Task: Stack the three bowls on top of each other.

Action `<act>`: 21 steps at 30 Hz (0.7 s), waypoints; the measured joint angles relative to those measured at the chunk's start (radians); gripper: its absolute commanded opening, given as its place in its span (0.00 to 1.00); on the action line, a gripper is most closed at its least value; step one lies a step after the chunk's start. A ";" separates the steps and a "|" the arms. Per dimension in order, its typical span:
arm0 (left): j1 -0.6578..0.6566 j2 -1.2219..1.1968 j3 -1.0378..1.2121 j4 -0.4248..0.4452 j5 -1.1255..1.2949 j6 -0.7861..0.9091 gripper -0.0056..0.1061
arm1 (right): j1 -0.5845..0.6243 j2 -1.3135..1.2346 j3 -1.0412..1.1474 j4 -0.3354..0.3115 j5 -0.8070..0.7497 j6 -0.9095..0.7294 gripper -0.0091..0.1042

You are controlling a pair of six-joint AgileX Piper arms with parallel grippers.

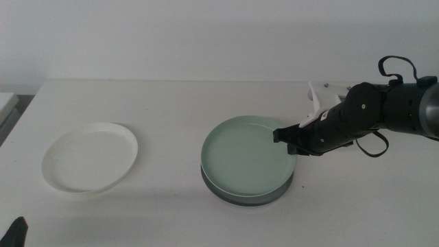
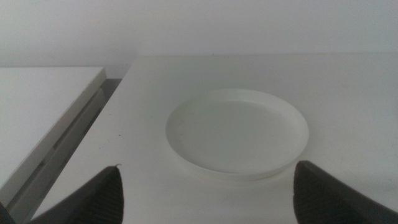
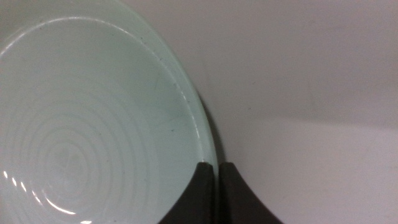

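Two bowls are stacked, green bowl (image 1: pixel 248 158) on grey bowl (image 1: pixel 241 197), the right gripper (image 1: pixel 287 140) pinching its thin, stiff, slippery rim at three o'clock, while the white bowl (image 1: pixel 90 158) waits between the left gripper's (image 2: pixel 205 193) wide-open jaws.

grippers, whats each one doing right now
Left gripper: open, empty, facing the white bowl.
Right gripper: shut, at the green bowl rim; a grip cannot be told.

Soft, even, slightly dim light; faint shadows, small glints on the mint bowl (image 3: pixel 74 155), mildly blurry pictures.
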 measured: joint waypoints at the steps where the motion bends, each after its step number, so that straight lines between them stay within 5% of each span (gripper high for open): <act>1: 0.000 0.000 0.000 0.000 0.000 0.000 0.89 | 0.001 0.002 0.000 0.003 -0.002 0.000 0.08; 4: 0.000 0.000 0.000 0.000 0.000 0.000 0.89 | 0.005 0.003 0.000 0.016 -0.009 0.000 0.21; 12: 0.000 0.000 0.000 0.003 0.000 0.000 0.89 | 0.005 -0.015 0.000 0.020 0.040 -0.046 0.82; 15: 0.000 0.000 0.000 0.004 0.000 0.000 0.89 | 0.005 -0.112 0.000 0.020 0.087 -0.152 0.90; 21: 0.000 0.000 0.000 0.005 0.000 0.000 0.89 | 0.005 -0.476 0.001 0.022 0.140 -0.324 0.90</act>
